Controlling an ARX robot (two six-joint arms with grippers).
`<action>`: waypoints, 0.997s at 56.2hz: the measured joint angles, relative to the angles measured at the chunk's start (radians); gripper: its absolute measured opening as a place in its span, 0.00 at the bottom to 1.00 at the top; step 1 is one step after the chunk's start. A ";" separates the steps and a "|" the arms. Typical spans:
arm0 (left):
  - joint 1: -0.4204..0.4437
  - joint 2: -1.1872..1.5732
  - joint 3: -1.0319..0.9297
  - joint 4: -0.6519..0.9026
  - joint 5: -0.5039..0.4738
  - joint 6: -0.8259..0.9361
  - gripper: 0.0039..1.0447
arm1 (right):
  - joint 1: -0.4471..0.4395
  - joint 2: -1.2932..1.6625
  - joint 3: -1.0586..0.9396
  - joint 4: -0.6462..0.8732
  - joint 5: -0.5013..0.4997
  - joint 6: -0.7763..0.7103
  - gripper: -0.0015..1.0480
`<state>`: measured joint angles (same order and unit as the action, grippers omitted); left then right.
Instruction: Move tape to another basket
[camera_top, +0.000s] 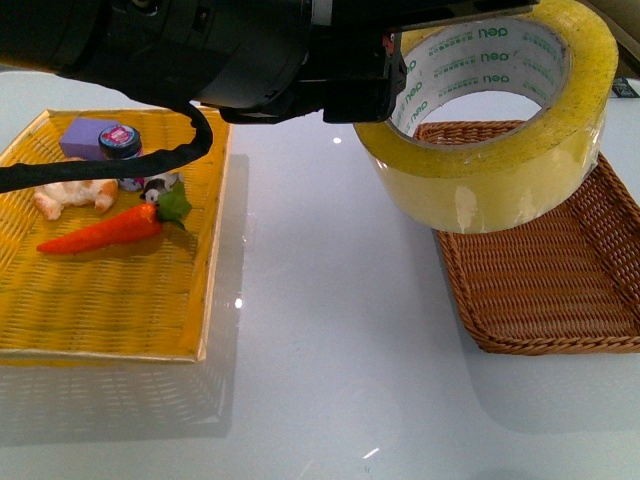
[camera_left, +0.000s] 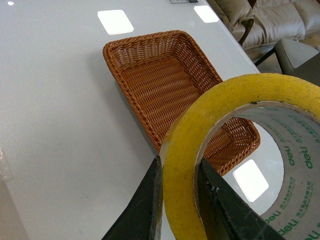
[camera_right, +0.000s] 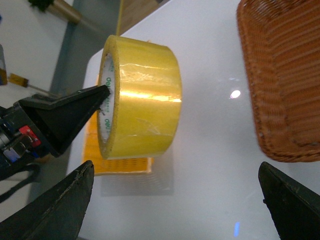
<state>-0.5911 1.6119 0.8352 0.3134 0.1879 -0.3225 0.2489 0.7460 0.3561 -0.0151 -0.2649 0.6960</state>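
Left gripper (camera_left: 180, 165) pinches the tape (camera_top: 500, 175) aloft near the basket (camera_top: 560, 290) (right gripper (camera_right: 176, 170) spread wide)

the left arm (camera_top: 200, 50) is a bulky black housing, glossy in places, with rounded shoulders and squarer blocks near its front end. a black sleeved cable (camera_top: 150, 158) curves under it. the left gripper (camera_left: 180, 161) has two matte black wedge fingers (camera_left: 142, 210), their edges scuffed with pale specks; behind them sit a red tab (camera_right: 28, 135) and a blue bit (camera_right: 12, 152). the right gripper (camera_right: 176, 167) has similar black fingers (camera_right: 55, 210), flat and tapering to blunt tips.
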 joint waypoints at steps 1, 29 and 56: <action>0.000 0.000 0.000 0.000 0.000 0.000 0.14 | 0.002 0.017 -0.007 0.030 -0.011 0.013 0.91; 0.006 -0.008 0.000 -0.006 0.018 0.004 0.14 | 0.023 0.331 -0.038 0.435 -0.090 0.156 0.91; 0.009 -0.008 0.000 -0.015 0.026 0.004 0.14 | 0.045 0.435 -0.011 0.529 -0.092 0.159 0.56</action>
<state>-0.5823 1.6039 0.8352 0.2981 0.2134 -0.3187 0.2939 1.1812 0.3450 0.5140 -0.3569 0.8547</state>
